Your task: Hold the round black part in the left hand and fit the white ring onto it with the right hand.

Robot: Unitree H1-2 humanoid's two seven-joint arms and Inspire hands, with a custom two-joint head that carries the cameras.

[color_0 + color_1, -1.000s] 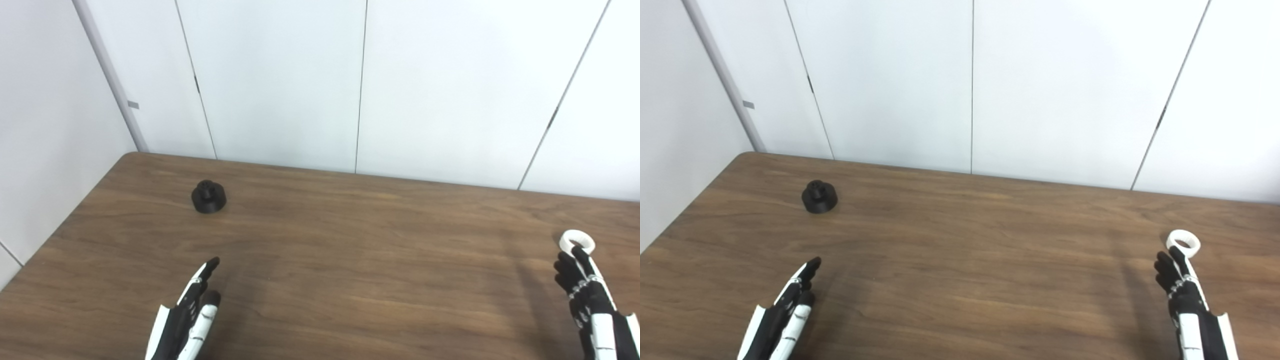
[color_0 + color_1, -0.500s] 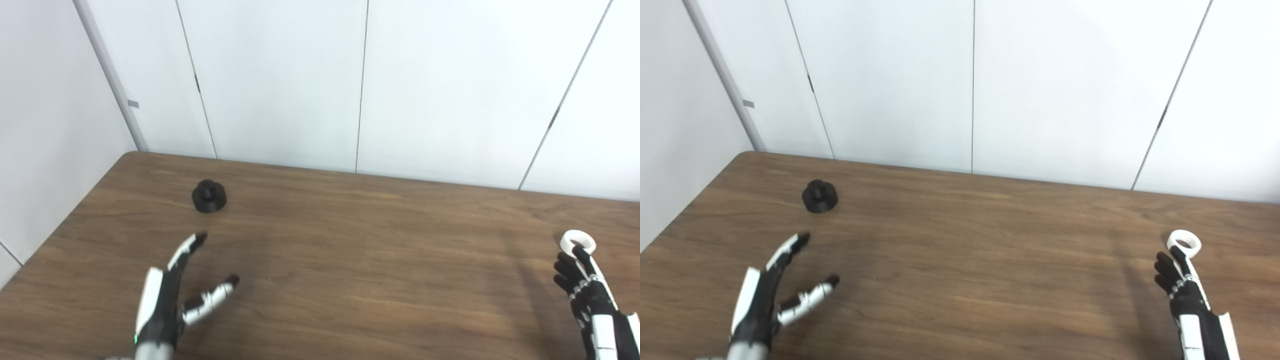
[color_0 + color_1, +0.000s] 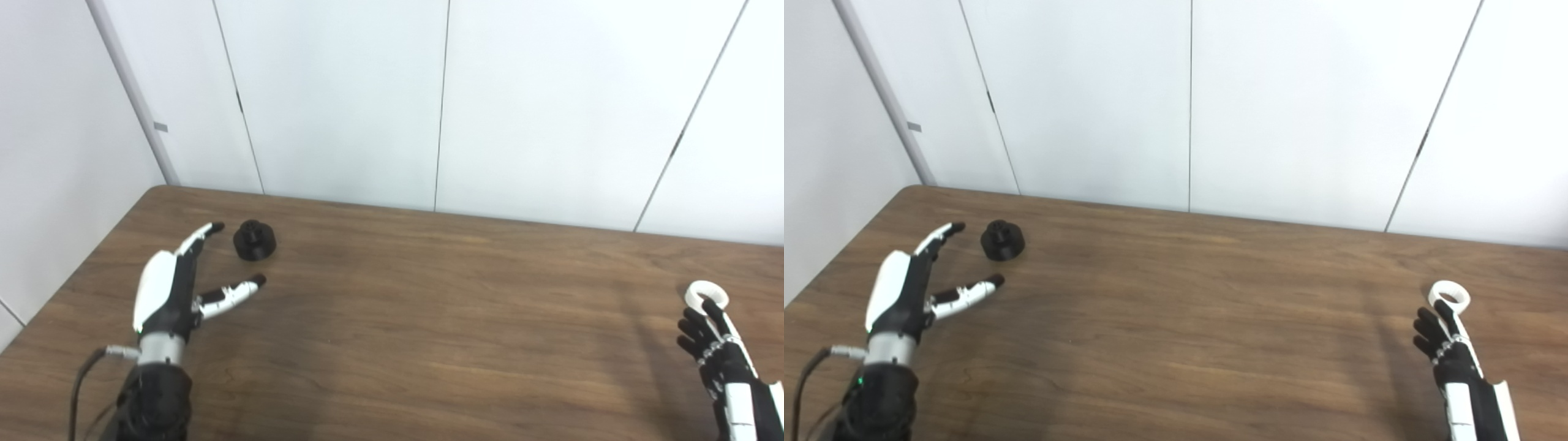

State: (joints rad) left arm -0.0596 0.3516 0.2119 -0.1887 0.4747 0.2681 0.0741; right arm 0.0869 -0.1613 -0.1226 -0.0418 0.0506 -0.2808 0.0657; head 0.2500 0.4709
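Only two loose things lie on the wooden table (image 3: pixel 392 318): one round black part (image 3: pixel 254 239) and one white ring (image 3: pixel 707 295). Taking the black part as the landmark, it sits upright near the table's far left corner, with a raised knob on top. The left hand (image 3: pixel 174 288) is just beside it on its near-left side, spread wide and holding nothing; the fingers (image 3: pixel 199 235) reach past its left flank and the thumb (image 3: pixel 236 293) points across in front of it, neither touching. Nothing stands between them. The ring lies flat far to the right of the part, and the right hand (image 3: pixel 713 352) sits just short of it, empty, fingers loosely apart, fingertips at its near rim. White wall panels (image 3: pixel 343 98) stand behind the table.
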